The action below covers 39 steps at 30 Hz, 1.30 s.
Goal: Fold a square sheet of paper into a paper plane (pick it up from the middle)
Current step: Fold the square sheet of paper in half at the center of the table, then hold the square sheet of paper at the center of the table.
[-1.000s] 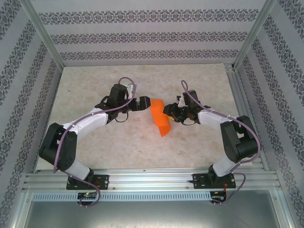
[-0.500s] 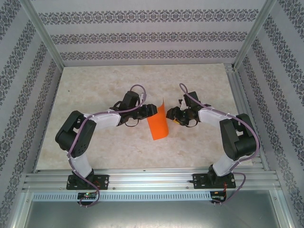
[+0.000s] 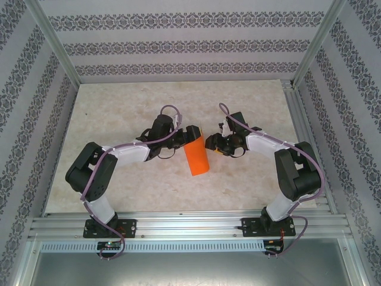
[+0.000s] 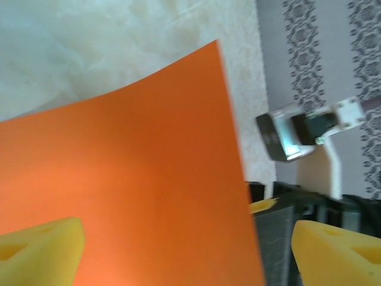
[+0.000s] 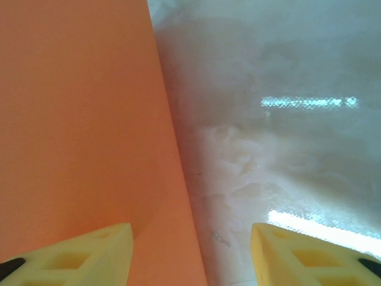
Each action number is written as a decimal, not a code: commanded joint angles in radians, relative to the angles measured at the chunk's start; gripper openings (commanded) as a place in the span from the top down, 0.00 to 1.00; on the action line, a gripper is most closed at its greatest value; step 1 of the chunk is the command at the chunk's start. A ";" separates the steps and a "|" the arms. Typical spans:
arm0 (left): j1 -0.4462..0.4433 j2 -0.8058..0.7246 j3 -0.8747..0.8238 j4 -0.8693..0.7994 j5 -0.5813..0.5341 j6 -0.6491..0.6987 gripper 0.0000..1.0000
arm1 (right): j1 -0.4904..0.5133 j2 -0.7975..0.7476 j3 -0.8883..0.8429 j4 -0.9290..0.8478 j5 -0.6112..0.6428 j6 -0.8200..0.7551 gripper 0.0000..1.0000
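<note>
A pale marbled table [image 3: 119, 107] carries a bowed square sheet of orange paper [image 3: 197, 158] near its middle. The left gripper [image 3: 192, 134] and right gripper [image 3: 211, 143] flank the sheet. Each has its yellow fingers [image 5: 89, 253] spread wide around an edge of it.

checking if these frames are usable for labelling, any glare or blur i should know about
Right wrist view: two bright glare streaks on the table, which looks hazy around them. Left wrist view: the square sheet of paper has a smeared right edge, and the whole frame is slightly soft. Top external view: sharp and evenly lit, no glare, no harsh shadows.
</note>
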 commanded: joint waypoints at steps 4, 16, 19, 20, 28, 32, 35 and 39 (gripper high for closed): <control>-0.018 0.028 0.060 0.028 0.036 -0.046 0.11 | 0.017 -0.009 0.037 -0.024 0.004 -0.029 0.45; -0.036 0.073 0.085 0.010 0.044 -0.051 0.56 | 0.027 -0.003 0.045 -0.031 0.010 -0.028 0.45; -0.037 0.065 0.077 0.008 0.033 -0.048 0.72 | 0.028 -0.006 0.044 -0.038 0.014 -0.029 0.44; -0.037 0.060 0.070 0.010 0.027 -0.047 0.76 | 0.028 -0.007 0.045 -0.042 0.016 -0.031 0.44; -0.037 0.035 0.039 0.008 0.000 -0.043 0.98 | 0.022 -0.017 0.054 -0.061 0.031 -0.036 0.44; -0.036 0.015 -0.011 0.031 -0.030 -0.047 1.00 | 0.014 -0.042 0.051 -0.040 0.009 -0.025 0.44; -0.036 0.003 -0.057 0.083 -0.045 -0.075 1.00 | 0.010 -0.053 0.038 -0.008 -0.027 -0.009 0.42; -0.037 -0.001 -0.103 0.131 -0.062 -0.102 1.00 | 0.004 -0.049 0.034 0.011 -0.043 -0.007 0.41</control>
